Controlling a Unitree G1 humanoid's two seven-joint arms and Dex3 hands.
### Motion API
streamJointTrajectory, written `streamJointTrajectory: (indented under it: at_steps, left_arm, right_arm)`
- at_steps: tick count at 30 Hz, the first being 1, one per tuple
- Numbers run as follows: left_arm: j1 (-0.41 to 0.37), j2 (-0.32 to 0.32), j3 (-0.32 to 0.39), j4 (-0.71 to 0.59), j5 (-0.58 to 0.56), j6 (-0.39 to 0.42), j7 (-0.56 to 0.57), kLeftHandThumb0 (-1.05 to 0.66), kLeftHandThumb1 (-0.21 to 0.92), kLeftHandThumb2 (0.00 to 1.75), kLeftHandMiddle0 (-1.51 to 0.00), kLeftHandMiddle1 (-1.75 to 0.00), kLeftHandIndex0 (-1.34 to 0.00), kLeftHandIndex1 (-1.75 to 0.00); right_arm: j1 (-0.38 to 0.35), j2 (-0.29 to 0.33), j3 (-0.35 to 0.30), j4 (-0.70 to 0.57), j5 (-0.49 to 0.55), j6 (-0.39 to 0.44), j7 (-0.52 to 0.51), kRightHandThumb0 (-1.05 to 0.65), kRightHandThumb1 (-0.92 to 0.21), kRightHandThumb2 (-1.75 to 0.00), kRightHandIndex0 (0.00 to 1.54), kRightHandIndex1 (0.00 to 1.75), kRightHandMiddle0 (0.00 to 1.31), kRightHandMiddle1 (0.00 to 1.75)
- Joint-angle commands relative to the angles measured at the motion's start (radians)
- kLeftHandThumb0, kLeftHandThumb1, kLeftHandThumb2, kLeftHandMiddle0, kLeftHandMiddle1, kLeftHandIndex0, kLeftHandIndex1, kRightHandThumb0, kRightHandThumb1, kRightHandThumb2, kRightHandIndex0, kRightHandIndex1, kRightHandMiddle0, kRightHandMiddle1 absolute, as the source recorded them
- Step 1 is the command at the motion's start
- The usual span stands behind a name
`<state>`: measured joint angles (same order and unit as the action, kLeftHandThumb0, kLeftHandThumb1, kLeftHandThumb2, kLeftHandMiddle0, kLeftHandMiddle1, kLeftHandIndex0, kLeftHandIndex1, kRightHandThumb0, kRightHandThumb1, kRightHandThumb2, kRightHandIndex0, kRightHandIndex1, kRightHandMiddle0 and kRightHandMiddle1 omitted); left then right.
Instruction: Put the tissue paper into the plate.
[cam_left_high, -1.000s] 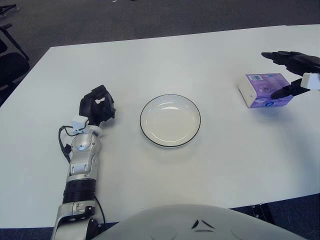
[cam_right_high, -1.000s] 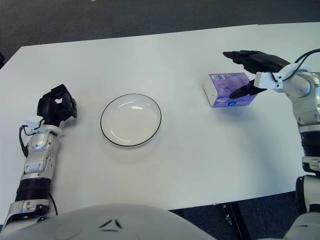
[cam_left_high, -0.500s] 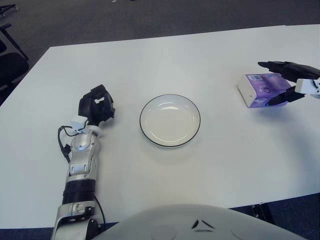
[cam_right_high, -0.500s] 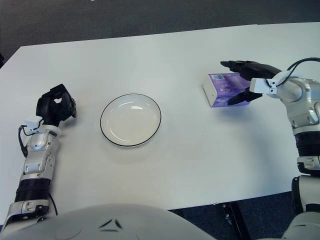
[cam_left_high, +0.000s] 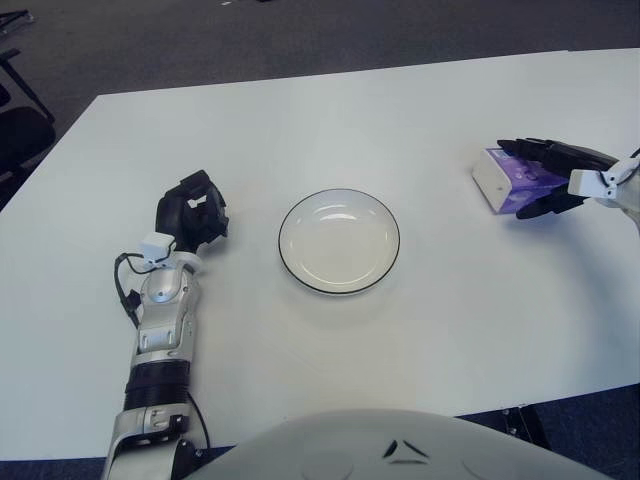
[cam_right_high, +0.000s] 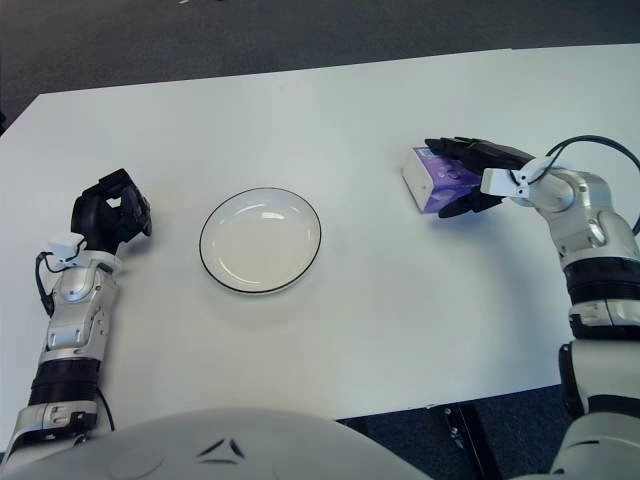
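Note:
A purple and white tissue pack (cam_right_high: 422, 176) lies on the white table (cam_right_high: 330, 110) at the right. My right hand (cam_right_high: 442, 179) is on it, with the fingers (cam_right_high: 470, 152) laid over its top and the thumb against its near side. The pack still rests on the table. A white plate (cam_right_high: 260, 240) with a dark rim sits empty at the table's middle, well to the left of the pack. My left hand (cam_right_high: 110, 210) rests curled on the table at the left, holding nothing.
The table's far edge (cam_right_high: 280, 75) borders dark carpet. Its near edge (cam_right_high: 480, 395) runs just in front of my body. A dark chair (cam_left_high: 20, 125) stands off the table's far left.
My right hand has come down and leftward onto the tissue pack, and its fingers are still open over it. The pack has not moved. The left hand has not moved.

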<state>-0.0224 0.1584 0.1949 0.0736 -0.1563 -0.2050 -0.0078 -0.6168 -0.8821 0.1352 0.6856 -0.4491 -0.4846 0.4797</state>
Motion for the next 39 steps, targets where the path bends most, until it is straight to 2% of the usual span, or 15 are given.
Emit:
streamJointTrajectory:
  at_steps: [1,6,19,22,26,29,33,34,35,36,37,38,39]
  left_arm:
    - [0.166,-0.105,-0.021,0.097,-0.011,0.000,0.007,-0.44,0.73,0.94,-1.34,-1.75,-1.01,-1.75]
    - [0.168,-0.107,-0.022,0.095,-0.009,-0.004,0.009,-0.44,0.73,0.94,-1.34,-1.75,-1.00,-1.75]
    - [0.180,-0.109,-0.026,0.078,-0.001,0.002,0.016,-0.44,0.74,0.93,-1.34,-1.75,-1.02,-1.75]
    - [0.182,-0.109,-0.027,0.073,-0.005,0.004,0.013,-0.44,0.74,0.93,-1.34,-1.75,-1.02,-1.75]
    - [0.187,-0.110,-0.027,0.068,-0.006,0.007,0.015,-0.44,0.74,0.93,-1.34,-1.75,-1.02,-1.75]
    - [0.188,-0.110,-0.027,0.065,-0.004,0.007,0.017,-0.44,0.74,0.93,-1.34,-1.75,-1.02,-1.75]
    - [0.189,-0.111,-0.028,0.063,-0.002,0.008,0.020,-0.44,0.74,0.93,-1.34,-1.75,-1.02,-1.75]
    - [0.190,-0.112,-0.028,0.062,-0.001,0.008,0.023,-0.44,0.74,0.93,-1.34,-1.75,-1.02,-1.75]
    - [0.191,-0.113,-0.029,0.060,0.000,0.009,0.024,-0.44,0.74,0.93,-1.35,-1.75,-1.02,-1.75]
    - [0.191,-0.113,-0.029,0.059,0.001,0.010,0.026,-0.44,0.74,0.93,-1.35,-1.75,-1.02,-1.75]
    - [0.191,-0.113,-0.029,0.059,0.001,0.011,0.026,-0.44,0.74,0.93,-1.35,-1.75,-1.02,-1.75]
    - [0.190,-0.113,-0.028,0.059,0.000,0.012,0.026,-0.44,0.74,0.93,-1.35,-1.75,-1.02,-1.75]
    - [0.190,-0.114,-0.028,0.059,-0.001,0.013,0.027,-0.44,0.74,0.93,-1.35,-1.75,-1.02,-1.75]
  right_arm:
    - [-0.058,0.035,0.045,0.115,-0.031,-0.049,-0.036,-1.04,-0.92,-0.12,0.00,0.00,0.00,0.00]
    - [-0.090,0.046,0.071,0.178,-0.038,-0.080,-0.059,-1.05,-0.92,-0.12,0.00,0.00,0.00,0.00]
    - [-0.115,0.068,0.130,0.159,-0.033,-0.068,-0.017,-0.95,-0.91,-0.15,0.00,0.00,0.00,0.00]
    - [-0.119,0.084,0.148,0.175,-0.058,-0.061,-0.054,-0.93,-0.92,-0.16,0.00,0.00,0.00,0.00]
    - [-0.126,0.109,0.187,0.240,-0.128,-0.061,-0.192,-0.92,-0.92,-0.23,0.00,0.00,0.00,0.00]
    - [-0.121,0.102,0.196,0.233,-0.159,-0.074,-0.276,-0.91,-0.92,-0.28,0.00,0.00,0.00,0.00]
    - [-0.121,0.108,0.213,0.252,-0.186,-0.081,-0.355,-0.82,-0.86,-0.37,0.09,0.04,0.00,0.33]
    - [-0.120,0.111,0.218,0.262,-0.196,-0.080,-0.383,-0.81,-0.85,-0.38,0.09,0.04,0.00,0.36]
    - [-0.120,0.114,0.224,0.279,-0.206,-0.079,-0.413,-0.76,-0.80,-0.46,0.11,0.19,0.00,0.59]
    - [-0.120,0.117,0.228,0.292,-0.214,-0.078,-0.436,-0.68,-0.71,-0.58,0.08,0.53,0.00,0.89]
    - [-0.122,0.120,0.234,0.310,-0.223,-0.078,-0.460,-0.66,-0.67,-0.64,0.06,0.66,0.00,1.00]
    - [-0.124,0.121,0.239,0.323,-0.227,-0.079,-0.475,-0.59,-0.59,-0.75,0.08,1.00,0.04,1.26]
    - [-0.125,0.122,0.242,0.329,-0.230,-0.080,-0.488,-0.54,-0.54,-0.83,0.08,1.23,0.06,1.44]
